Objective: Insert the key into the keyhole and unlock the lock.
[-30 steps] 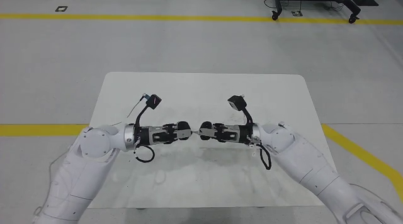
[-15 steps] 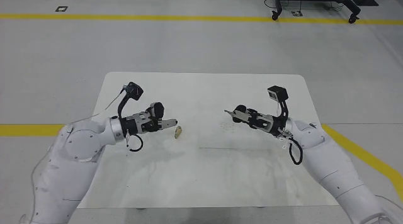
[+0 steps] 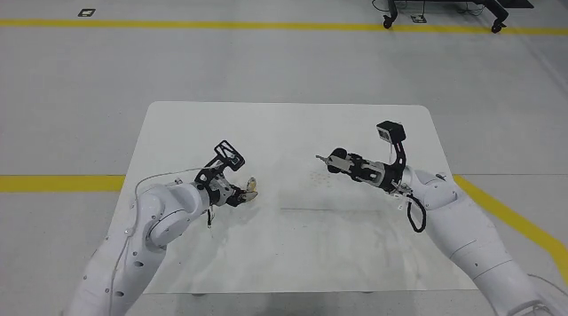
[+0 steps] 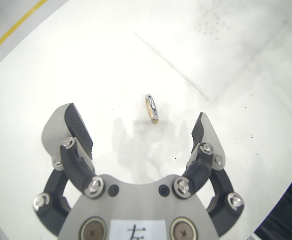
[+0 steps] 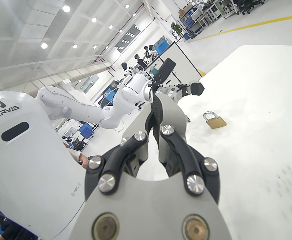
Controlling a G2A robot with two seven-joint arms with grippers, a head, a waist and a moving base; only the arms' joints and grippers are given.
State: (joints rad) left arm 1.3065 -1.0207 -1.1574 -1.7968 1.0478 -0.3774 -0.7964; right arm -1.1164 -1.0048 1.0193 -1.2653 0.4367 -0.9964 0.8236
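Two steps look left, inserting and turning: the lock (image 4: 152, 108) stands on the table (image 3: 355, 130) just ahead of the left gripper (image 4: 136, 111), its jaws spread, well apart from the right gripper (image 5: 154, 98), pinched together on what seems the key (image 3: 319, 157).

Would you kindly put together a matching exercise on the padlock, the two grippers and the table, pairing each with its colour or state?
Things:
1. padlock
2. left gripper
3. right gripper
4. table

Colour or state:
A. shut on the key
B. white
C. brass body, standing upright on the table
D. open, close to the padlock

Pairs: 1-C, 2-D, 3-A, 4-B.
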